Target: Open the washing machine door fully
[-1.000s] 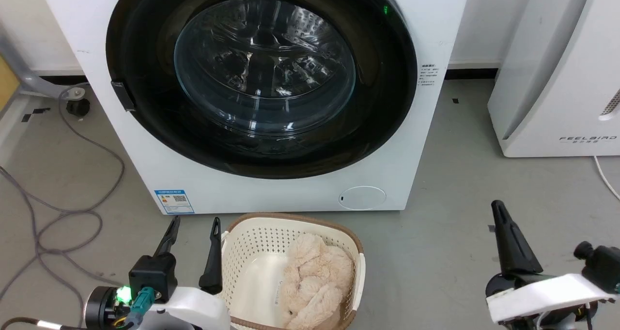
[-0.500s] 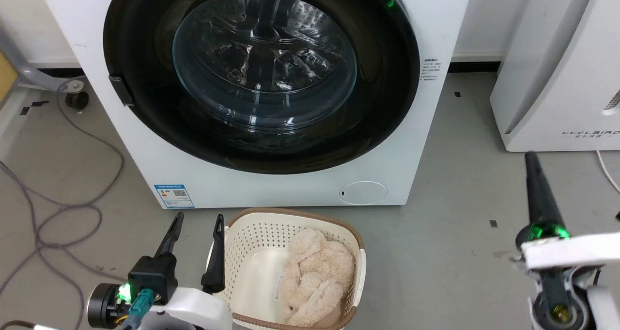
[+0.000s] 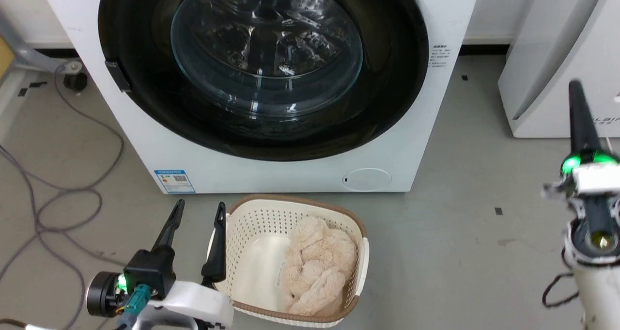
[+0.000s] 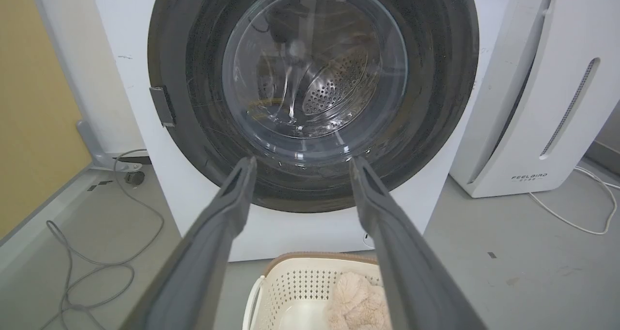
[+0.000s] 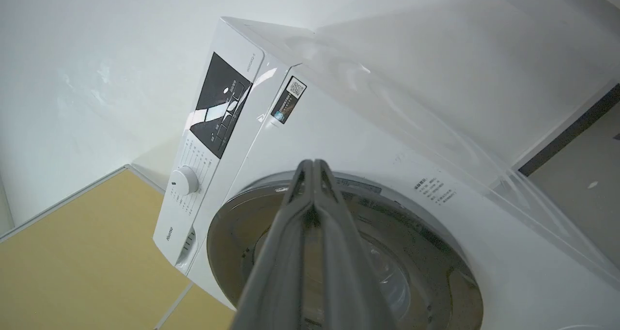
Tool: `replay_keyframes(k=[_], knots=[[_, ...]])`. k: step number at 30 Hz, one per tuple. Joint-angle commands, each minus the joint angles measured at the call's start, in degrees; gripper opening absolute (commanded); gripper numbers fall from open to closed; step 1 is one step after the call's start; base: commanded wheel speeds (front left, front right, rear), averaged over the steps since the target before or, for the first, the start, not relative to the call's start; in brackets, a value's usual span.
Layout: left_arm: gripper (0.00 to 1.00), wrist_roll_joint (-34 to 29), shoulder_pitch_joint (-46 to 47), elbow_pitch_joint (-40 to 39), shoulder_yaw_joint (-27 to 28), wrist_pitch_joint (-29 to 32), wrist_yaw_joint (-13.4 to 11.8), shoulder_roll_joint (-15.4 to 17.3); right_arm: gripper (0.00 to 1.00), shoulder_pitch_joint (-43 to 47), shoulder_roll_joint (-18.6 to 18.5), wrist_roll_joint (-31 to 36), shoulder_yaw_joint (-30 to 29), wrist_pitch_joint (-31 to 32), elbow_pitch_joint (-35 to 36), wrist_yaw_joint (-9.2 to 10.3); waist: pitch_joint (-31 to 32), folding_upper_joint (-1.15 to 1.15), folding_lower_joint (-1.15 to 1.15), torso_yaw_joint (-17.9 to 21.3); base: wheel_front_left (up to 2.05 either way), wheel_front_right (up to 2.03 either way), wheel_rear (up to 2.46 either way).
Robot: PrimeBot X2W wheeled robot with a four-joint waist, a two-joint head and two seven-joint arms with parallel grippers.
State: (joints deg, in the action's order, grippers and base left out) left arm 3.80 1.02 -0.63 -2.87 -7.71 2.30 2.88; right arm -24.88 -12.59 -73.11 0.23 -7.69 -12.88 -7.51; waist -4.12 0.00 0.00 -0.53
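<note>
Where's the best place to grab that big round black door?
Probably the right rim of the washing machine door, reached from the right. The face is glossy and flush, the glass bowl bulges, so neither offers a hold; the dark block on the left edge looks like the hinge. The right gripper, fingers shut, is on that side.

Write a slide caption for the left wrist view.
Open left tool faces the shut washing machine door, basket below.
</note>
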Motion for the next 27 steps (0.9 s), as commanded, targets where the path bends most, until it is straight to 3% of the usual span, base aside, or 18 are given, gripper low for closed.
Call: replay_keyframes(k=[1,15,21,27], knots=[[1.0,0.6,1.0,-0.4,0.0,-0.6,0.3,0.2,0.0,-2.2,-1.0,-2.6,0.7,-0.4,-0.9,0.0,-0.6,0.0,0.0,-0.1,0.0,0.0,0.0],[1.0,1.1,4.0,-2.2,0.0,-2.3,1.8,0.4,0.0,-22.8,-11.1,-19.3,16.4,-0.7,-14.5,0.01,-6.4,0.0,0.0,-1.2,0.0,0.0,0.0],[1.0,1.2,5.2,-2.7,-0.1,-3.0,2.3,0.4,0.0,-33.1,-13.5,-26.0,23.9,-1.0,-21.0,0.01,-8.6,0.0,0.0,-1.5,0.0,0.0,0.0],[1.0,1.4,6.0,-3.5,-0.2,-3.7,2.8,0.4,0.0,-43.1,-14.8,-30.4,35.7,1.8,-29.0,0.01,-10.6,0.0,0.0,-1.6,0.0,0.0,0.0]])
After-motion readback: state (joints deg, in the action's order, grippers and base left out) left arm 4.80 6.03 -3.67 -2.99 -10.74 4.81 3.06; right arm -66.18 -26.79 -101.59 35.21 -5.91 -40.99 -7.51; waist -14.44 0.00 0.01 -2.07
